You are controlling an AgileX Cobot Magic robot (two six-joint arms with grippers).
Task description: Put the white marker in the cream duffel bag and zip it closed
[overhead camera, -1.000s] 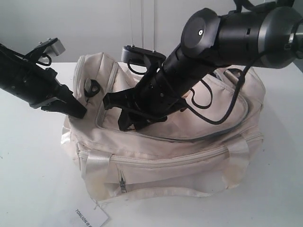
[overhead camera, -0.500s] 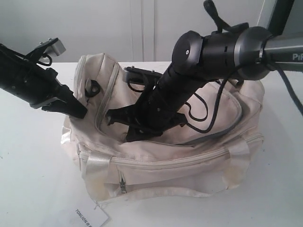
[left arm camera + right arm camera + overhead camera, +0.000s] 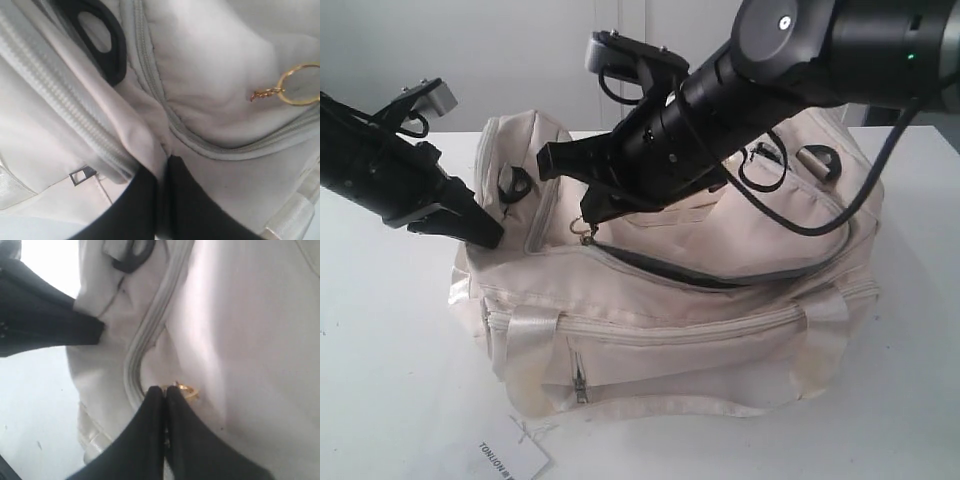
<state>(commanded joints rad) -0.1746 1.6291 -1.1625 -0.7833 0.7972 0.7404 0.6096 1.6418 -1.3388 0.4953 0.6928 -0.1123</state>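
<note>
The cream duffel bag (image 3: 720, 330) lies on the white table. Its top zipper gapes as a dark slit (image 3: 720, 281) along the front. My right gripper (image 3: 583, 214) hovers over the slit's left end, shut on the zipper's gold ring pull (image 3: 588, 233). In the right wrist view the gripper (image 3: 165, 389) has the ring pull (image 3: 189, 390) right at its tips. My left gripper (image 3: 492, 238) is shut on a fold of the bag's left end, and in its own view the cream cloth is pinched between its fingers (image 3: 192, 200). The white marker is hidden.
A black strap ring (image 3: 515, 185) sits on the bag's left end beside my left gripper. A white paper tag (image 3: 510, 458) lies on the table in front of the bag. The front pocket zipper (image 3: 580, 385) is shut. The right arm's cable (image 3: 820, 215) loops over the bag top.
My right gripper has risen out of the bag opening and gone from open to shut at the ring pull. The front edge of the opening has risen and a dark gap now shows. The left arm has not moved.
</note>
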